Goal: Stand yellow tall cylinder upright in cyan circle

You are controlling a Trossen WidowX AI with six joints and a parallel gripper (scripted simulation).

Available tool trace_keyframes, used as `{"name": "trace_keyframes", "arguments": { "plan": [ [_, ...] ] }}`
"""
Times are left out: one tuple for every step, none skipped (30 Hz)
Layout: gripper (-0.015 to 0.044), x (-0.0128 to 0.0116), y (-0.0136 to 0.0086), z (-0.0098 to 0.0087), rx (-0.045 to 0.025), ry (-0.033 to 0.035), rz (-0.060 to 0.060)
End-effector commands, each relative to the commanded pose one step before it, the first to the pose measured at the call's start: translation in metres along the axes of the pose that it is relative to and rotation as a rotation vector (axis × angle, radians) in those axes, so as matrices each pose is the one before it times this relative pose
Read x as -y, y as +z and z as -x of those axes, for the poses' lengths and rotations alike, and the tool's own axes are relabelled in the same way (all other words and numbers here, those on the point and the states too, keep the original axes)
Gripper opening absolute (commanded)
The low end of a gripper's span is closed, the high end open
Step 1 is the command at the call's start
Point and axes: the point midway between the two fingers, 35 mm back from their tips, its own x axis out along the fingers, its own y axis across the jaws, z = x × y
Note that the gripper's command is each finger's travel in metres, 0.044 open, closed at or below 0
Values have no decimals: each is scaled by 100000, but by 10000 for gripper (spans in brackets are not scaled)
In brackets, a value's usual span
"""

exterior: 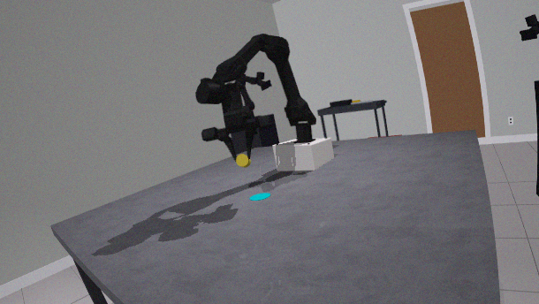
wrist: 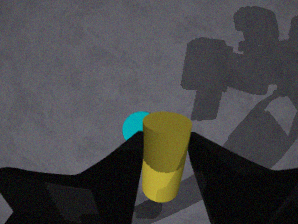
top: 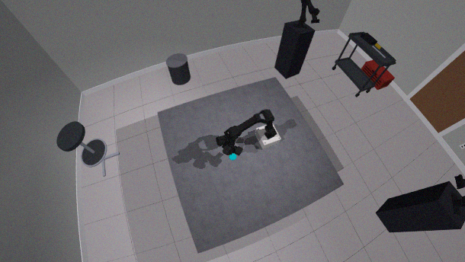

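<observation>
The yellow cylinder (exterior: 242, 160) (wrist: 165, 155) is held between the fingertips of my gripper (exterior: 243, 159) (wrist: 165, 137), which is shut on it. In the exterior view the cylinder is in the air above the table, with its round end facing that camera, so it lies roughly level. The cyan circle (top: 232, 156) (exterior: 260, 196) (wrist: 132, 126) is flat on the table. In the wrist view the cylinder's far end partly covers the circle's right side. In the top view the cylinder is hidden behind the arm.
The arm rises from a white base block (top: 273, 141) (exterior: 322, 155) on the grey table (top: 244, 198) (exterior: 353, 230), behind the circle. The arm's shadow falls across the table beside the circle. A stool, a bin, pedestals and a cart stand around the table.
</observation>
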Motion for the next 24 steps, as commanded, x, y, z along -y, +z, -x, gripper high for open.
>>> {"name": "trace_keyframes", "arguments": {
  "plan": [
    [105, 148, 80, -386, 2390, 391, -1555],
    [105, 65, 41, -89, 719, -9, -299],
    [105, 65, 40, -88, 718, -8, -296],
    [105, 65, 39, -87, 718, -7, -293],
    [105, 64, 39, -86, 717, -7, -290],
    [105, 64, 38, -85, 717, -6, -287],
    [105, 64, 37, -84, 716, -5, -284],
    [105, 63, 36, -83, 716, -4, -282],
    [105, 63, 35, -82, 715, -4, -279],
    [105, 62, 34, -81, 715, -3, -276],
    [105, 62, 33, -80, 714, -2, -273],
    [105, 62, 32, -79, 714, -2, -270],
    [105, 61, 31, -78, 713, -1, -267],
    [105, 61, 30, -77, 712, 0, -264],
    [105, 61, 30, -76, 712, 1, -261],
    [105, 60, 29, -75, 711, 1, -259],
    [105, 60, 28, -74, 711, 2, -256],
    [105, 59, 27, -73, 710, 3, -253],
    [105, 59, 26, -71, 709, 4, -250],
    [105, 59, 25, -70, 709, 5, -247],
    [105, 58, 25, -69, 708, 5, -244],
    [105, 58, 24, -68, 707, 6, -241],
    [105, 57, 23, -67, 707, 7, -238],
    [105, 57, 22, -66, 706, 8, -235]
  ]
}}
